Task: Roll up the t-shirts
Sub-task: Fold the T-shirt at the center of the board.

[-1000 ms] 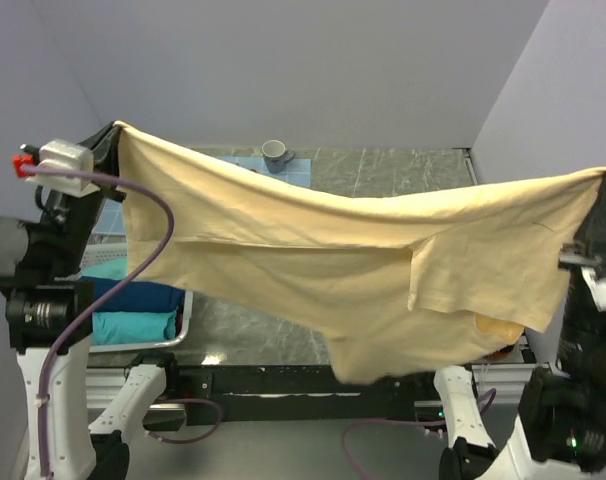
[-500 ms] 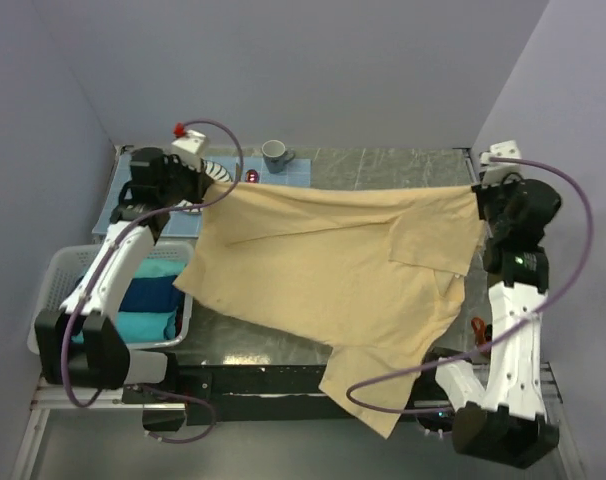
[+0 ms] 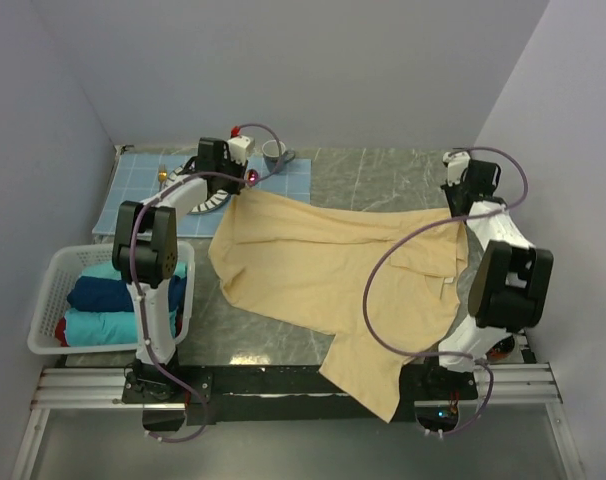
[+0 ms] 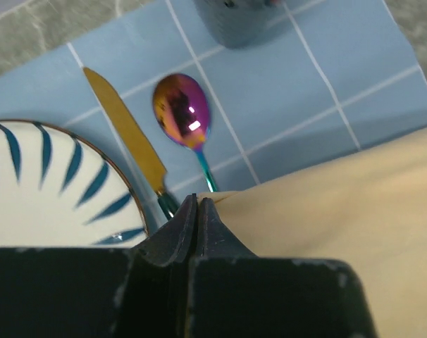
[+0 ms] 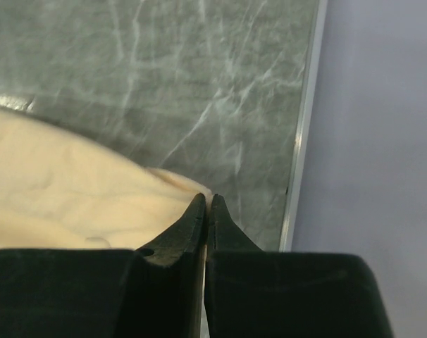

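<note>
We note the pale yellow t-shirt (image 3: 323,270) spread over the surface (image 3: 383,180), a sleeve hanging off the near edge, left gripper (image 4: 198,202) and right gripper (image 5: 208,200) each clenched on a far corner, rolling not yet begun.

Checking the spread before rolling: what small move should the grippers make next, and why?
Probably open both grippers and let go: the left gripper and right gripper are each shut on a far corner of the pale yellow-tan cloth t-shirt, which lies spread on the grey marbled table.
</note>
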Controlling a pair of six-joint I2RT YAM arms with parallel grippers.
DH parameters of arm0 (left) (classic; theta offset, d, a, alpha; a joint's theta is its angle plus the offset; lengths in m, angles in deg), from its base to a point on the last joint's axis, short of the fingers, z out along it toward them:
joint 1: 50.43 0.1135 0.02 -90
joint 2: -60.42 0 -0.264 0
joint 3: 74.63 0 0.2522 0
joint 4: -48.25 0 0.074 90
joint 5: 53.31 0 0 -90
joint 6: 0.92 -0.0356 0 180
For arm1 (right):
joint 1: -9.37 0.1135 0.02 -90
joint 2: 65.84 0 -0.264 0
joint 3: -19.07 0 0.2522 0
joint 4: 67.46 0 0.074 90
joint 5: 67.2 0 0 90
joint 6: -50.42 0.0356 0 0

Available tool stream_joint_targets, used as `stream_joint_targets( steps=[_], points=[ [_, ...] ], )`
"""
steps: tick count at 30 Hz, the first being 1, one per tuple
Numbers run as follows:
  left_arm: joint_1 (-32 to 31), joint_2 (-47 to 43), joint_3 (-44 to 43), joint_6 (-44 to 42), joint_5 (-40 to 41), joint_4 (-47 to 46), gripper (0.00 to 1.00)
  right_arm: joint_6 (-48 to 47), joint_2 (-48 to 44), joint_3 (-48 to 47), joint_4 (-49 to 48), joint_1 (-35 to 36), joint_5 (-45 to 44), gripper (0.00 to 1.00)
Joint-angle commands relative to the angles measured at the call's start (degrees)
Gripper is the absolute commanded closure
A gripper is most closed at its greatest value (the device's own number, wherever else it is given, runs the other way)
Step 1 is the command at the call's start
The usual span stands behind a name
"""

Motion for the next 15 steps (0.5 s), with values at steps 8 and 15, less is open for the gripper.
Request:
stream_joint_targets(
  steps=[8, 15],
  points=[
    [1.05, 10.18, -15.45, -0.37, 6.65, -0.67, 0.99, -0.92, 18.43, -19.99, -1.95, 0.51, -7.61, 1.0],
    [1.58, 15.45, -23.53, 3.22, 9.2, 2.4, 0.96, -1.88, 25.12, -24.93, -3.79, 1.39, -10.77, 1.0]
  ],
)
